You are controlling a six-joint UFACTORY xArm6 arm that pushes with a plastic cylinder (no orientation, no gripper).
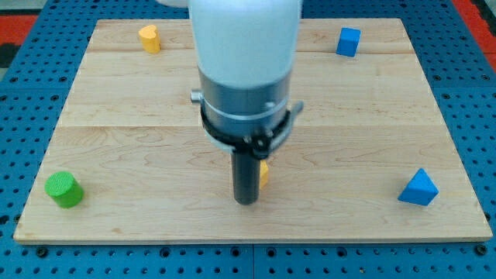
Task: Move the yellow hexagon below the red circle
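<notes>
My tip (246,201) rests on the wooden board (372,116) well below its middle. A yellow block (264,173) sits right against the rod on the view's right; most of it is hidden behind the rod, so I cannot make out its shape. A second yellow block (149,37), rounded on one side, stands near the top left corner. No red circle shows in this view. The arm's wide body covers the top middle of the board.
A blue cube (349,41) stands at the top right. A blue triangle (418,188) sits at the bottom right. A green cylinder (63,190) sits at the bottom left, close to the board's edge.
</notes>
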